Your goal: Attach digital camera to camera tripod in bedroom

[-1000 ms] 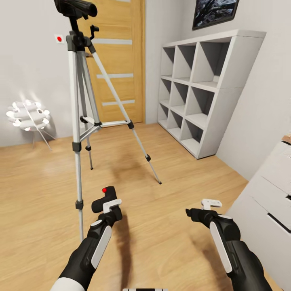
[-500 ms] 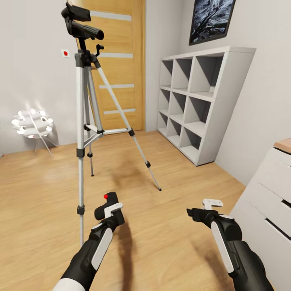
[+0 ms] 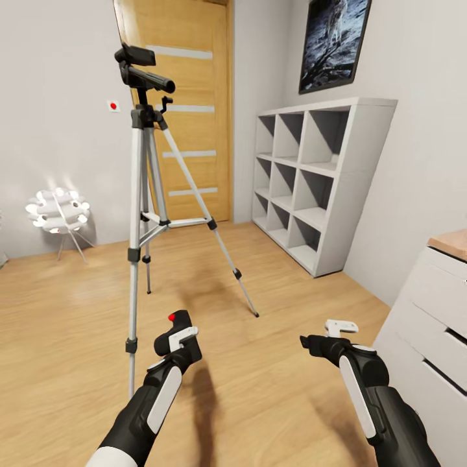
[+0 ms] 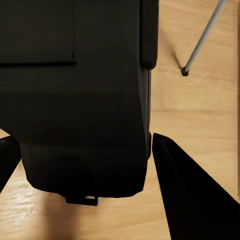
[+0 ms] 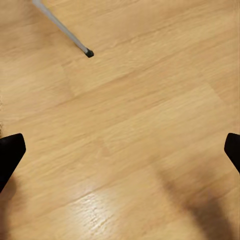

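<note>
Gripping digital camera [image 3: 174, 326], left end effector [image 3: 178, 337] leaves its body in view; right end effector [image 3: 327, 337] wide, empty.

Digital camera [image 4: 75, 95] clamped in left pincer [image 4: 82, 165], tripod foot [image 4: 185, 72] on wood floor [image 4: 200, 115]

Grey walls, wood floor [image 3: 272, 363], wooden door [image 3: 188, 110], white cube shelf [image 3: 318, 181].

A camera [image 4: 75, 95] fills the left wrist view, its top cut by the frame edge. The tripod's [image 3: 144, 194] near leg vanishes behind the left arm. The desk [image 3: 431, 305] and poster [image 3: 334, 39] are cropped.
</note>
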Robot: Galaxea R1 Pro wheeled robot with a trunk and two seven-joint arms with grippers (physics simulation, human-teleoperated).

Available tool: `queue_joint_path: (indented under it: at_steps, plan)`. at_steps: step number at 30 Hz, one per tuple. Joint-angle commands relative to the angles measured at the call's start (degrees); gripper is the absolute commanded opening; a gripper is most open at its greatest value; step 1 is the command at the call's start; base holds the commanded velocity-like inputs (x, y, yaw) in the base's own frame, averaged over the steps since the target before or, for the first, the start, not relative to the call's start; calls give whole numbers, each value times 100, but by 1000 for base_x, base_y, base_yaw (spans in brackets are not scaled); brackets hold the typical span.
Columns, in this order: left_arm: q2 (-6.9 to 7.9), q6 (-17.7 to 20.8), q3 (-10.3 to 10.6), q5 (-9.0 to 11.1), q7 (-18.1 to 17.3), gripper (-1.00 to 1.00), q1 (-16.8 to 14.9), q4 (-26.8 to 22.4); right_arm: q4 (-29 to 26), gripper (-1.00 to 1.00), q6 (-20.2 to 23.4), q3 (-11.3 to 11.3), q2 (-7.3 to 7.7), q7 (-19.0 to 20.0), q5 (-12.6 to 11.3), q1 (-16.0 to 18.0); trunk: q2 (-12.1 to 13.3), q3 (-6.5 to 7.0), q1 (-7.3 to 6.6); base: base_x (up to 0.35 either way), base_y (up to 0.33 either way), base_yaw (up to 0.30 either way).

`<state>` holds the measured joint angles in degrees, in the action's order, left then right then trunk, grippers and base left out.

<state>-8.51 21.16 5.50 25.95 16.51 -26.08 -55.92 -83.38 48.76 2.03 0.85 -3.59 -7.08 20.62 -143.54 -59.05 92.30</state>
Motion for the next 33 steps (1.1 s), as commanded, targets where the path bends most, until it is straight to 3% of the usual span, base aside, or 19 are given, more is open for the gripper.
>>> queue_joint_path:
  at_steps: [1, 24, 29, 33]
  plan:
    - [1, 21, 12, 51, 39, -100, -2, -9, -3, 100, 24, -1, 2, -36, -59, 3, -1, 17, -3, 0, 0, 0]
    - [-16, 87, 13, 51, 36, -100, -2, -36, 4, 100, 28, -4, 0, -19, -86, 3, 30, 527, -63, 0, 0, 0]
    - [-18, 101, 29, 51, 36, -100, -2, -51, 5, 100, 28, -6, 2, -19, -94, 3, 231, 617, -173, 0, 0, 0]
    - [-15, 165, 165, 48, 30, -100, -2, -88, 6, 100, 28, -9, 3, -19, -88, 3, 391, 688, -261, 0, 0, 0]
